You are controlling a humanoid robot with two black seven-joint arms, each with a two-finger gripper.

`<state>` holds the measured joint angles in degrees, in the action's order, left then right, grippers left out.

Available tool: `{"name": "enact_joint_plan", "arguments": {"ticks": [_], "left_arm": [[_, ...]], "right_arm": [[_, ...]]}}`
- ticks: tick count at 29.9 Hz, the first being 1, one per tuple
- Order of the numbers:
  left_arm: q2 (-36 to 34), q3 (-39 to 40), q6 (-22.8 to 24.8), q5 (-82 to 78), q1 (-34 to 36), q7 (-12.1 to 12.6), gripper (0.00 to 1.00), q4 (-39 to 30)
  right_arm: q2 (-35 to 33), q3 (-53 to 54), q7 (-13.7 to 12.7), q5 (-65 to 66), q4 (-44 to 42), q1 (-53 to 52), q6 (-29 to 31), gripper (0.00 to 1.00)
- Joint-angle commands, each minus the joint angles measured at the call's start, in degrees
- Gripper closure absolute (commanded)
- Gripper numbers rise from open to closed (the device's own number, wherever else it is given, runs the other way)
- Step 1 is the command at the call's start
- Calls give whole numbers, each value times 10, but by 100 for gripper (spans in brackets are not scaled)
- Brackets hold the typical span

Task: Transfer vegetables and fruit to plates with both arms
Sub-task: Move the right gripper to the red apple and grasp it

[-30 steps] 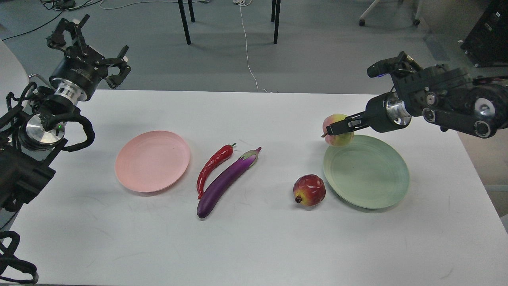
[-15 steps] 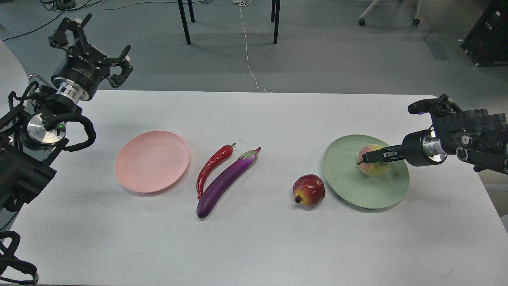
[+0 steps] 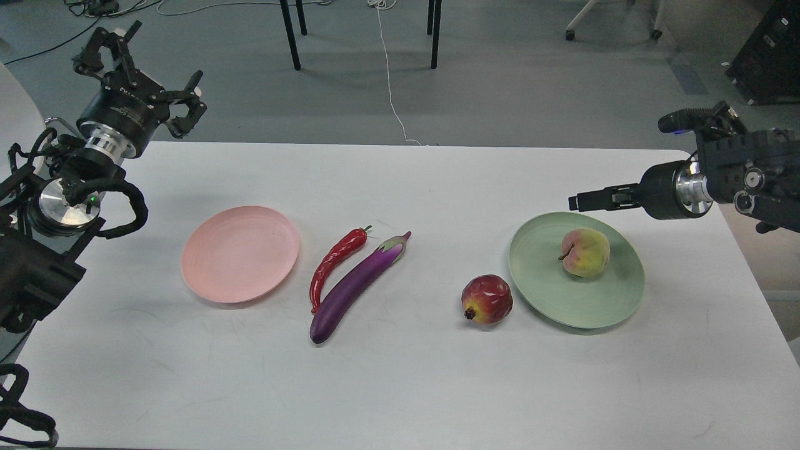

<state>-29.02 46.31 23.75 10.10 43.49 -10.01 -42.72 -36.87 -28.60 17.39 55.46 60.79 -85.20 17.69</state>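
The yellow-green peach [image 3: 585, 252] lies on the pale green plate [image 3: 550, 294] at the right. My right gripper [image 3: 578, 202] is moving fast, well above the plate's far rim, clear of the peach and empty. The dark red pomegranate [image 3: 487, 299] sits on the table just left of that plate. The purple eggplant [image 3: 356, 286] and the red chili pepper [image 3: 334, 262] lie side by side at the table's middle. The pale pink plate [image 3: 240, 253] is bare at the left. My left gripper [image 3: 147, 72] is raised beyond the table's far left corner, fingers spread and empty.
The white table [image 3: 400, 387] has its far edge behind the plates. Black chair legs [image 3: 290, 34] and a white cable [image 3: 390, 87] are on the floor beyond it. A dark cabinet [image 3: 772, 56] stands at the far right.
My right gripper carried the peach from the plate's far rim onto the green plate, let it go, and rose back up and away. The left arm barely moved.
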Motion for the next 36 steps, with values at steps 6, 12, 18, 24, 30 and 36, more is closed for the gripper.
{"name": "enact_joint_plan", "arguments": {"ticks": [6,12,18,24,30,36], "left_arm": [[-1,-1,0,0,0,3,1,0],[-1,-1,0,-1,1,3,1,0],[-10,-1,1,0,0,3,1,0],[-14,0,1,0,0,2,1,-1],[-18,0,1,0,0,1,1,-3],[-21,0,1,0,-1,0,1,-3]], "right_arm": [[123,-2,-6,1,34,-6,6,4],[208,-38,-6,6,33,-14,8,5],[239,-92,-9,24,32,-23,9,5],[235,-128,-10,58,33,-27,9,5],[232,-140,-10,62,34,-26,9,5],[232,-144,-10,60,35,-25,14,7]]}}
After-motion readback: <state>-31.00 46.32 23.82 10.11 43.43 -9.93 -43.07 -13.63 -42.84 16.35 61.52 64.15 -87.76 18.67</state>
